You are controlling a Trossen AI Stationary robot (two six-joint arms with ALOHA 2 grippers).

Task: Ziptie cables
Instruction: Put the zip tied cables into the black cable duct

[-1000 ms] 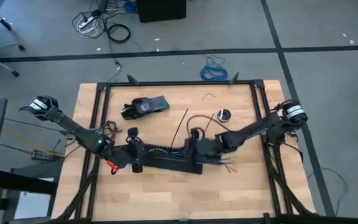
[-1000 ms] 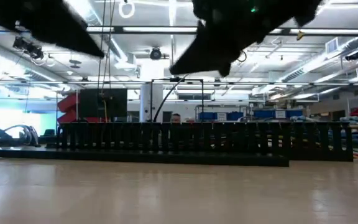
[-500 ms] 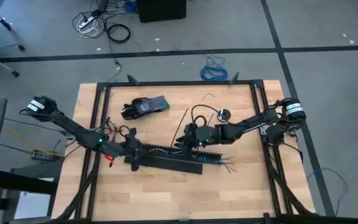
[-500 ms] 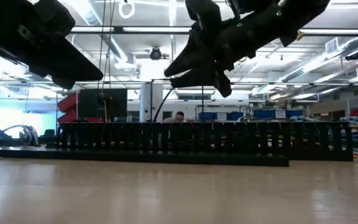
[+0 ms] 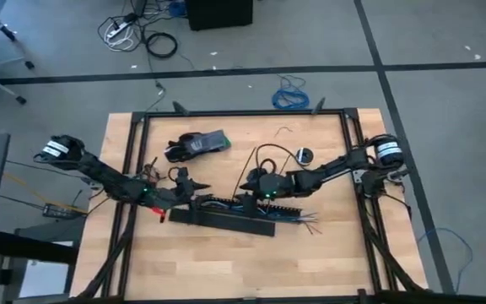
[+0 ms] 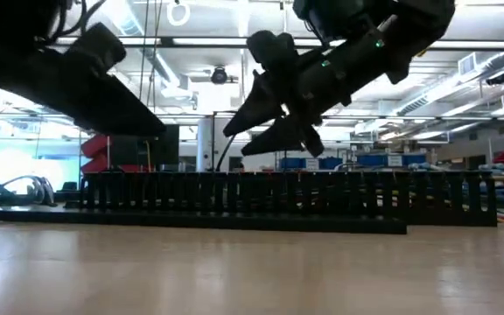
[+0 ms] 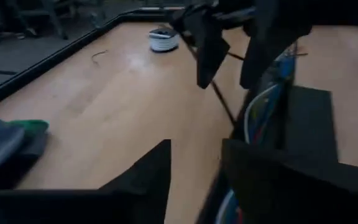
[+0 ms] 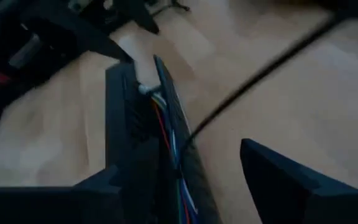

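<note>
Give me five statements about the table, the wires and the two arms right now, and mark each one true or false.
1. The wires lie inside the long black slotted channel. True.
2. Both tools are open. True: the left tool and the right tool each show a gap between the fingers.
3. The left tool holds a cable tie. False: nothing is between its fingers.
4. The small white spool sits inside the channel. False: it stands on the bare table, apart from the channel.
5. The two tools hang over opposite ends of the table. False: they face each other over the channel, near the middle.
</note>
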